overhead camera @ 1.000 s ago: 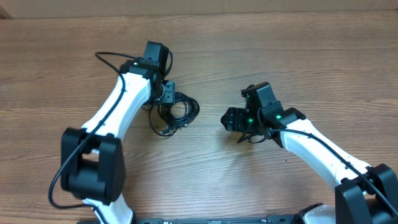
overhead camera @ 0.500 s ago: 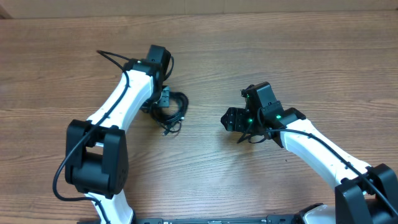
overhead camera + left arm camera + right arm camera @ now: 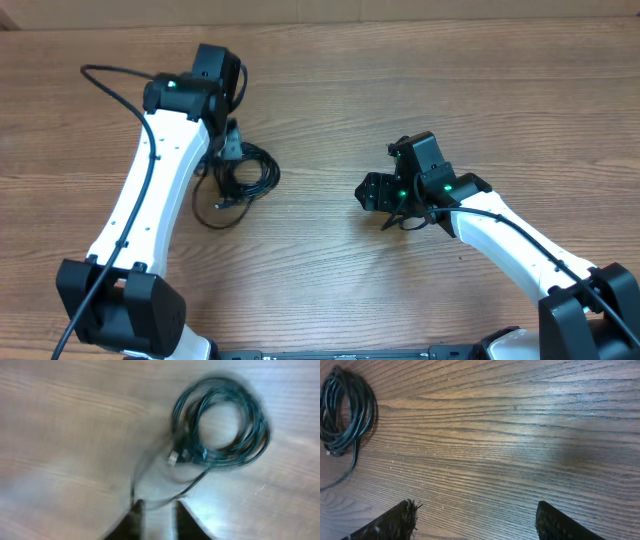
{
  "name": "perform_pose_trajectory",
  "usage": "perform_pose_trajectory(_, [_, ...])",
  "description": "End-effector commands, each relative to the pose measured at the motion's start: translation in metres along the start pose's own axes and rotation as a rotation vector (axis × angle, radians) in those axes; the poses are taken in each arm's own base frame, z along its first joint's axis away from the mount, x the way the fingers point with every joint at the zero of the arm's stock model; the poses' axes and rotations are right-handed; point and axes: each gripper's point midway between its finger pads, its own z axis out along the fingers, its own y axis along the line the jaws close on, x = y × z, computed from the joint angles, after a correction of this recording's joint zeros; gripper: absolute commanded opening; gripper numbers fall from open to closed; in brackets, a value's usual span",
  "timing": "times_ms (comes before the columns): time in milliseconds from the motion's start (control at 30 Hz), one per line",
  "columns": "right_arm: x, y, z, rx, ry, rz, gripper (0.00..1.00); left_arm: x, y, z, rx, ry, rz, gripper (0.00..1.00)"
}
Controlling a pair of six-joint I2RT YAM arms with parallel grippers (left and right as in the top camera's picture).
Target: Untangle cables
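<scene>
Left arm (image 3: 150, 190) stretches toward the tabletop's (image 3: 450, 80) far side, left claw (image 3: 156, 512) pointed down, jaws narrowly parted, grip lost in blur. Right arm (image 3: 510, 240) bends inward over the tabletop's near half, right claw (image 3: 475, 520) spread wide.

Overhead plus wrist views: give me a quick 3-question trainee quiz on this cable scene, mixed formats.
1. True or false: the right gripper has its jaws wide apart with nothing between them.
2. The coiled cable lies: A) right beside the left gripper; B) right beside the right gripper; C) midway between the two.
3. Fill in: in the right wrist view, the coiled cable sits in the upper ___ corner.

Key: 1 true; 2 A; 3 left.
</scene>
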Motion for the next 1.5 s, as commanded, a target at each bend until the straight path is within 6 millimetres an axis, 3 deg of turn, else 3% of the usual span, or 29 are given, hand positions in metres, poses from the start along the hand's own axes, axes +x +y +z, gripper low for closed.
perform_pose_trajectory(0, [-0.006, 0.002, -0.002, 0.001, -0.019, -0.007, 0.74, 0.010, 0.008, 0.003, -0.032, 0.047, -0.041, 0.47])
perform_pose_trajectory(33, [-0.006, 0.002, -0.002, 0.001, -0.019, -0.007, 0.74, 0.011, 0.007, 0.003, -0.026, 0.056, -0.040, 0.59])
perform_pose_trajectory(67, [-0.006, 0.002, -0.002, 0.001, -0.019, -0.007, 0.74, 0.011, 0.004, 0.003, -0.013, 0.055, -0.042, 0.64])
perform_pose_trajectory(267, [-0.006, 0.002, -0.002, 0.001, -0.019, -0.007, 0.74, -0.017, -0.038, 0.002, 0.203, -0.032, -0.074, 0.62])
perform_pose_trajectory(400, [-0.005, 0.001, -0.002, 0.003, -0.015, -0.006, 0.74, -0.033, -0.061, 0.010, 0.303, -0.091, -0.046, 0.70])
perform_pose_trajectory(733, [-0.003, -0.005, -0.002, 0.032, -0.013, -0.001, 0.75, 0.003, -0.099, 0.078, 0.386, 0.136, -0.014, 0.67])
perform_pose_trajectory(1067, [-0.001, -0.006, -0.002, 0.037, -0.002, 0.002, 0.77, 0.003, -0.122, 0.140, 0.371, 0.209, -0.023, 0.55])
perform_pose_trajectory(1300, [0.001, -0.007, -0.002, 0.041, 0.004, 0.003, 0.77, -0.014, -0.133, 0.148, 0.400, 0.140, -0.025, 0.52])
perform_pose_trajectory(1367, [0.001, -0.007, -0.002, 0.041, 0.004, 0.003, 0.77, -0.016, -0.134, 0.148, 0.406, 0.132, -0.026, 0.38])
perform_pose_trajectory(1467, [0.001, -0.007, -0.002, 0.041, 0.004, 0.003, 0.77, -0.016, -0.134, 0.147, 0.406, 0.133, -0.026, 0.26])
